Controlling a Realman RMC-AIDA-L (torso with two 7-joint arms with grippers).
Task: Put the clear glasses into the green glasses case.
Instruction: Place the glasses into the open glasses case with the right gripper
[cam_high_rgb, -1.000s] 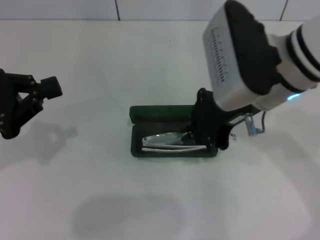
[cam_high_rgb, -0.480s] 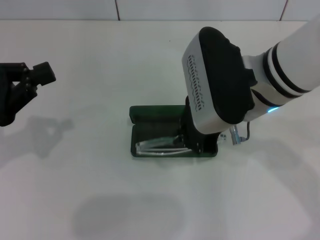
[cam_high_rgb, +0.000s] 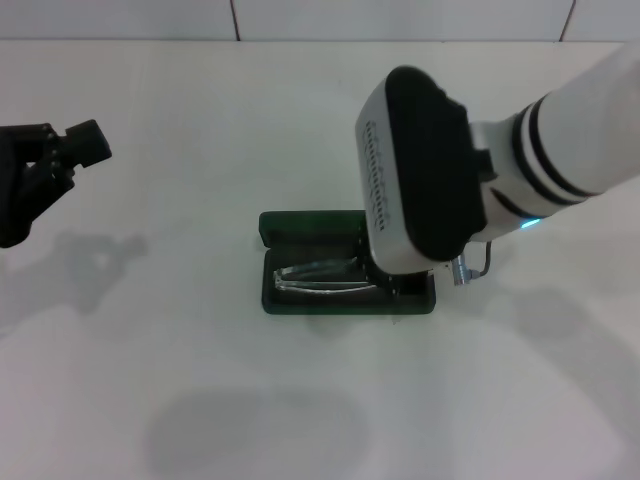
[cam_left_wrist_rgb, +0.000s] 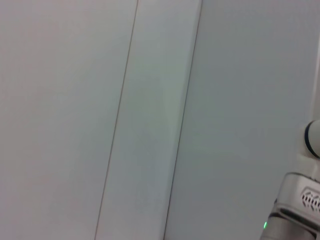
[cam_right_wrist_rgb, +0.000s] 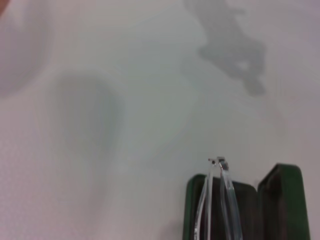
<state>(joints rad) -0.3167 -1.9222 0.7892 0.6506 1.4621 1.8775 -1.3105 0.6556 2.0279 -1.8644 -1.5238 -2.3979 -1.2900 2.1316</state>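
Observation:
The green glasses case (cam_high_rgb: 300, 228) lies open in the middle of the table, its lid tipped back toward the far side. The clear glasses (cam_high_rgb: 320, 277) are held lengthwise above the case's tray, folded. My right gripper (cam_high_rgb: 385, 283) is low over the right end of the case, its fingers hidden beneath the big white wrist; the glasses have travelled with it. The right wrist view shows the clear glasses (cam_right_wrist_rgb: 222, 200) reaching out over the open case (cam_right_wrist_rgb: 280, 200). My left gripper (cam_high_rgb: 60, 155) hangs parked at the far left, away from the case.
A white table top (cam_high_rgb: 200, 380) spreads all round the case, and a tiled wall edge runs along the back. The left wrist view shows only pale surface and a corner of the right arm (cam_left_wrist_rgb: 300, 205).
My right arm has swung left and down over the case, carrying the glasses a little left and lower toward the tray. The left arm drew back slightly to the left, then held.

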